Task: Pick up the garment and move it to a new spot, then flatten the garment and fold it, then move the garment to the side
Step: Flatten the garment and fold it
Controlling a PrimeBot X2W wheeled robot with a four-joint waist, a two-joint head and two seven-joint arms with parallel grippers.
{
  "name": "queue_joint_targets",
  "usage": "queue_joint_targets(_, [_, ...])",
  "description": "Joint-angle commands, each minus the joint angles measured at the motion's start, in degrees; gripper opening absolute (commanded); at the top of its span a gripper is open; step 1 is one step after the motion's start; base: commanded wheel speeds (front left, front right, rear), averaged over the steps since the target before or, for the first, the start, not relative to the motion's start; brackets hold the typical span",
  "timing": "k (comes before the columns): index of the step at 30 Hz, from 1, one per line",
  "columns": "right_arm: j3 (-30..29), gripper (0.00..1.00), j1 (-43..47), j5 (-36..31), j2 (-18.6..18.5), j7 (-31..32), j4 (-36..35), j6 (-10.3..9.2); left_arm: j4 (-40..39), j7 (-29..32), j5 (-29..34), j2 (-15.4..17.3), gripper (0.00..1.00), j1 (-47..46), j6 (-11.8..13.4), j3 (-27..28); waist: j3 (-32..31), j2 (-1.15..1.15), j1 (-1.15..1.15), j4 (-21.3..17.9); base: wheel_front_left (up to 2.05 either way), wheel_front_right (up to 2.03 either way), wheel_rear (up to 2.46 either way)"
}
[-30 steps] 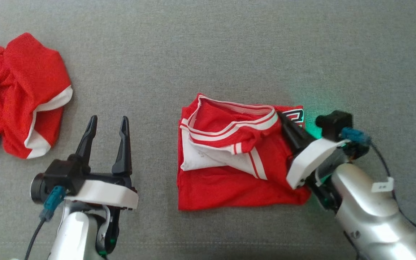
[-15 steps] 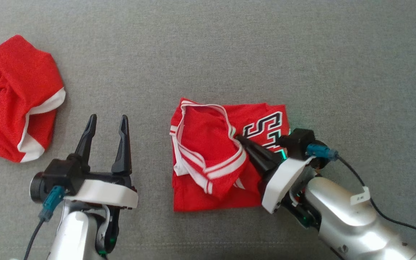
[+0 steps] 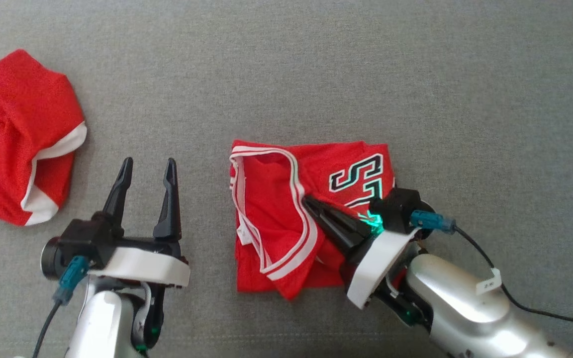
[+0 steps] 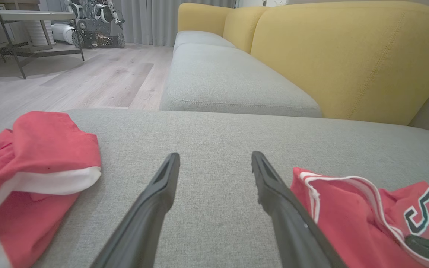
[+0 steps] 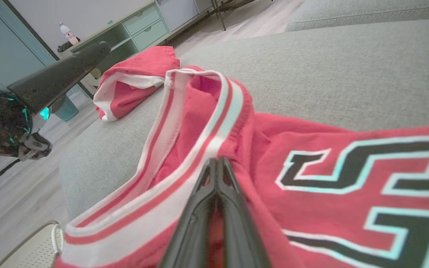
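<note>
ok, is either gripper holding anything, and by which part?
The right gripper is shut on the jersey, pinching it at its striped trim. The left gripper is open, holding nothing.

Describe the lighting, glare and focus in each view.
Head view: soft, even light, a green glow by the right gripper spilling onto the jersey, and glare on the silver forearm. Left wrist view: left gripper soft up close, yellow sofa back sharper. Right wrist view: tilted horizon, shut fingers blurred, jersey lettering clear.
</note>
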Motion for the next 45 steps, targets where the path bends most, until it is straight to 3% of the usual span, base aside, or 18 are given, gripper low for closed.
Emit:
queue_joint_targets(1, [0.4, 0.00, 1.7, 0.3, 0.7, -0.6, -2.4, -0.05, -1.9, -0.7, -0.5, 0.3, 1.00, -1.7, 0.0, 2.1, -0.1, 0.00, 0.00, -0.1, 0.00, 0.00, 0.00])
queue_joint_targets(14, [1.4, 0.00, 4.6, 1.1, 0.8, -0.5, -8.9, -0.05, -1.2, -0.7, -0.3, 0.3, 1.00, -1.1, -0.2, 2.4, -1.6, 0.00, 0.00, -1.0, 0.00, 0.00, 0.00])
queue_joint_targets(17, [-2.1, 0.00, 5.3, 0.8, 0.5, -2.1, -10.6, -0.05, -1.1, -0.7, -0.2, 0.3, 1.00, -0.5, -0.2, 2.6, -2.7, 0.00, 0.00, -1.4, 0.00, 0.00, 0.00])
queue_joint_targets(21, [-11.9, 0.00, 7.4, -1.2, 0.2, -3.6, -11.8, -0.05, -1.0, -0.7, 0.1, 0.3, 1.00, 0.5, -0.2, 3.0, -4.1, 0.00, 0.00, -2.0, 0.00, 0.00, 0.00])
queue_joint_targets(22, [-15.1, 0.40, 8.2, -2.0, 0.3, -3.8, -12.0, -0.05, -1.1, -0.7, 0.2, 0.3, 1.00, 0.7, -0.2, 3.1, -4.5, 0.00, 0.00, -2.1, 0.00, 0.00, 0.00])
queue_joint_targets(23, [-18.3, 1.00, 9.1, -3.0, 0.5, -4.0, -12.2, -0.05, -1.1, -0.7, 0.2, 0.3, 1.00, 1.0, -0.2, 3.3, -4.9, 0.00, 0.00, -2.3, 0.00, 0.00, 0.00])
queue_joint_targets(28, [-32.2, 1.00, 13.8, -9.5, 0.7, -3.8, -14.3, -0.05, -1.3, -0.7, 0.5, 0.3, 1.00, 2.0, -0.3, 3.7, -6.1, 0.00, 0.00, -2.9, 0.00, 0.00, 0.00])
queue_joint_targets(34, [-43.3, 1.00, 19.7, -17.0, 1.1, -0.6, -19.0, -0.05, -1.7, -0.7, 1.2, 0.5, 1.00, 3.0, -0.4, 3.9, -7.3, 0.00, 0.00, -3.6, 0.00, 0.00, 0.00])
queue_joint_targets(45, [-50.8, 1.00, 28.8, -23.5, 3.4, 5.3, -27.6, -0.05, -1.7, -0.7, 1.9, 1.2, 1.00, 5.5, -0.2, 4.1, -9.5, 0.00, 0.00, -4.6, 0.00, 0.00, 0.00])
